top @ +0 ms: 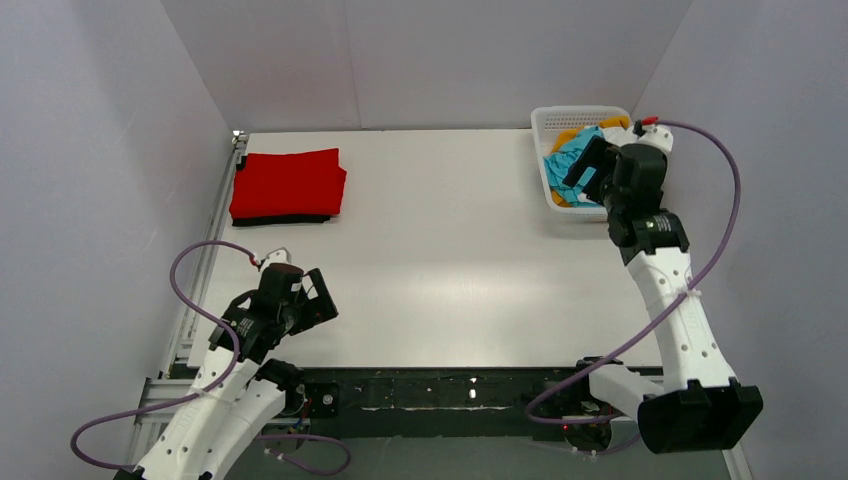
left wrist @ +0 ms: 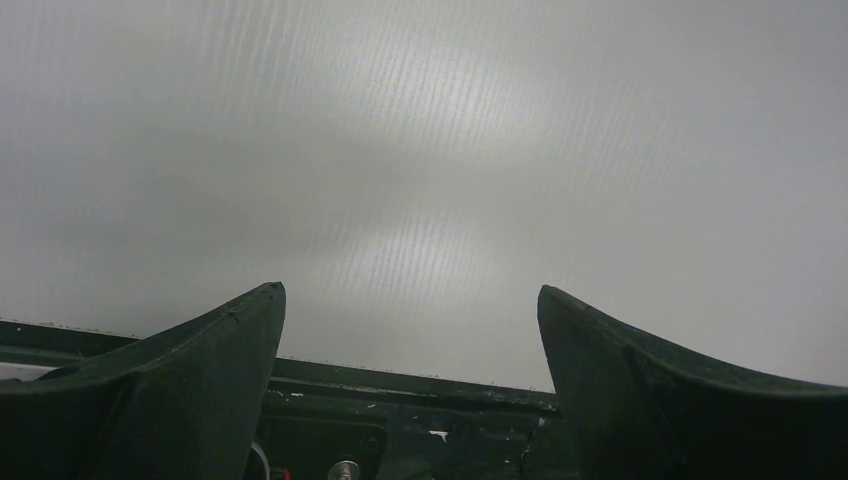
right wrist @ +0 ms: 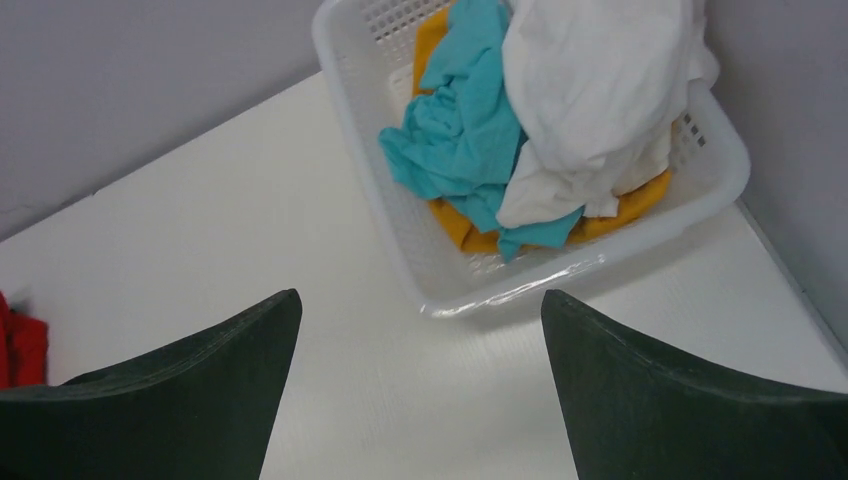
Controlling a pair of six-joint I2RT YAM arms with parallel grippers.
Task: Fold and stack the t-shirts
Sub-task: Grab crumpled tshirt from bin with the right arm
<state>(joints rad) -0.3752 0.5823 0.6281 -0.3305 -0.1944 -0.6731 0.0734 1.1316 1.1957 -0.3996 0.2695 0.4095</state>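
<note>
A folded red t-shirt (top: pixel 288 182) lies on a folded black t-shirt (top: pixel 282 219) at the far left of the table. The white t-shirt (right wrist: pixel 590 90), teal-blue t-shirt (right wrist: pixel 455 130) and mustard-orange t-shirt (right wrist: pixel 620 205) lie crumpled in the white lattice basket (right wrist: pixel 395 215) at the far right. My right gripper (right wrist: pixel 420 305) is open and empty, held above the table just in front of the basket; in the top view it (top: pixel 590 168) overlaps the basket. My left gripper (left wrist: pixel 410 295) is open and empty, low near the table's near left edge (top: pixel 310 300).
The basket (top: pixel 545 150) stands against the right wall. Grey walls close in the table on the left, back and right. A metal rail (top: pixel 215 215) runs along the left edge. A dark base bar (top: pixel 450 385) runs along the near edge between the arms.
</note>
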